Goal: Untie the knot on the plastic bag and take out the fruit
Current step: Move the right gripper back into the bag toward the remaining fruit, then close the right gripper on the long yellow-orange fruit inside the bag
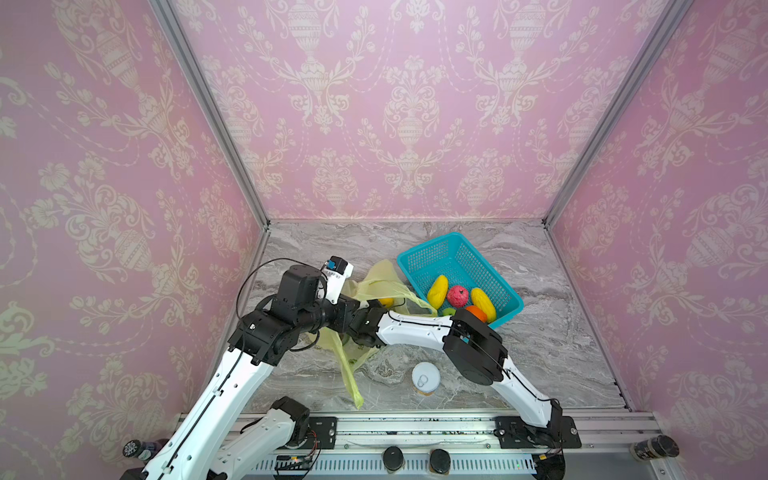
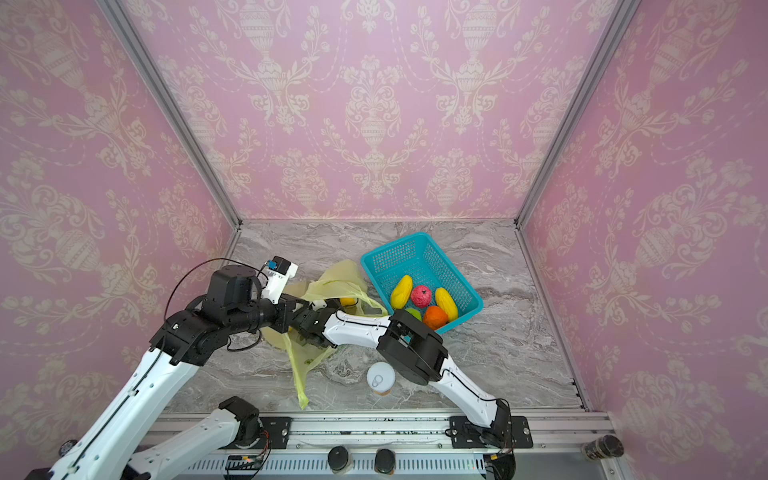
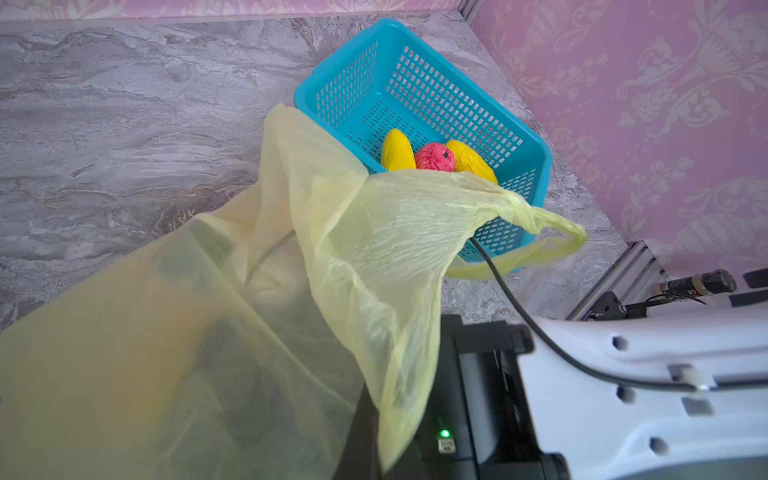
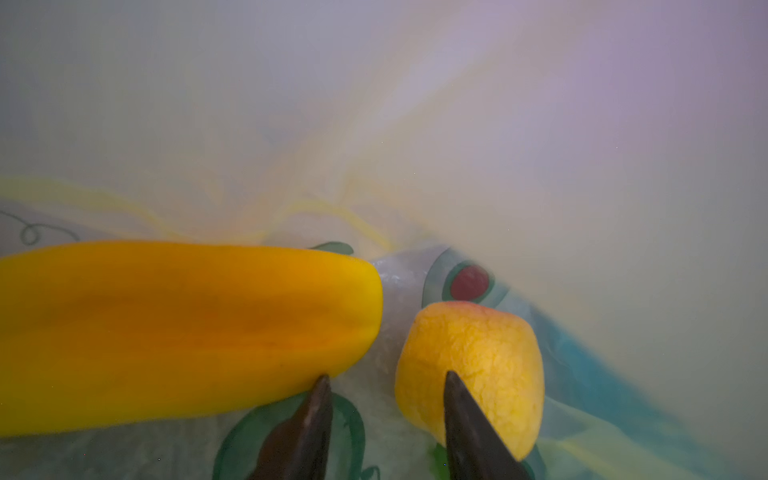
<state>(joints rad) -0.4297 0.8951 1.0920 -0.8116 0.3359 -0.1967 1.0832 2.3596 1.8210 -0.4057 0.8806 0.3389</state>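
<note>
The yellow-green plastic bag (image 1: 376, 286) lies slack left of the basket with its mouth lifted. My left gripper (image 1: 360, 305) is shut on the bag's film; in the left wrist view the bag (image 3: 374, 232) drapes over its jaws and hides them. My right gripper (image 4: 386, 376) is inside the bag and open, with nothing between its fingertips. A long yellow fruit (image 4: 178, 328) lies on one side of it and a lemon (image 4: 469, 357) on the other. No knot shows. One loose handle strip (image 1: 351, 382) trails toward the front edge.
The teal mesh basket (image 1: 424, 249) at the back right holds two long yellow fruits (image 1: 438, 290), a pink-red one (image 1: 457, 296), an orange (image 1: 476, 313) and a green one. A white-lidded can (image 1: 426, 377) stands near the front. My right forearm crosses in front of the basket.
</note>
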